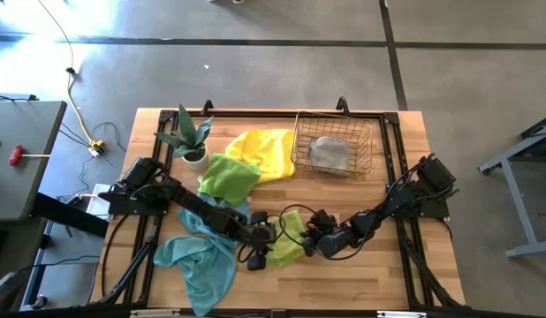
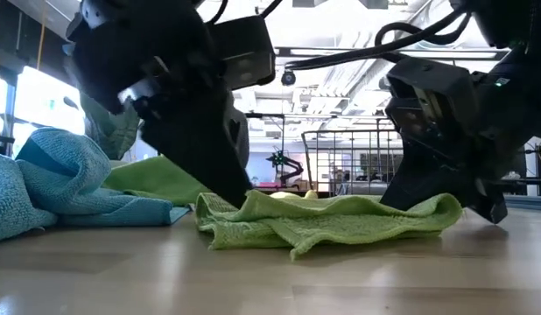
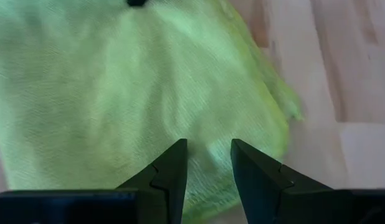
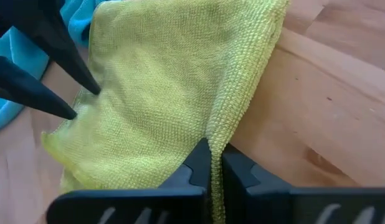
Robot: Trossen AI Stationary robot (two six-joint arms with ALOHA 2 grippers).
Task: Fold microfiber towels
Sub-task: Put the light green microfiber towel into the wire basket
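Microfiber towels spread loose across the wooden bench [image 1: 361, 274], none yet squared off. From the high view: lime green towel [image 1: 289, 237] lying partly folded at the near middle, between both grippers; left gripper [image 1: 262, 237] at its one side, right gripper [image 1: 315, 237] at the other. Teal towel [image 1: 202, 261] heaped just beside, toward the left near edge. Second green towel [image 1: 227, 175] and yellow towel [image 1: 262, 150] bunched farther back, next to a potted plant [image 1: 190, 137]. Wire basket [image 1: 333, 148] at the far side, holding one grey towel [image 1: 329, 153], seemingly folded flat, though hard to confirm through the mesh. Judged so: one towel possibly done and stored, four left, the lime one already partly folded.

From the low view: lime green towel [image 2: 332, 219] rumpled in low ridges on the bench, both grippers down at its ends, teal towel [image 2: 60, 184] piled beside.

From the left wrist view: left fingers [image 3: 174, 171] standing narrowly apart over the green cloth [image 3: 118, 87], a gap visible between them, nothing clearly pinched.

From the right wrist view: right fingers [image 4: 199, 165] closed tight on the folded edge of the lime towel [image 4: 167, 81], bare bench beside it, the other arm's fingers [image 4: 49, 87] poised at the opposite edge.
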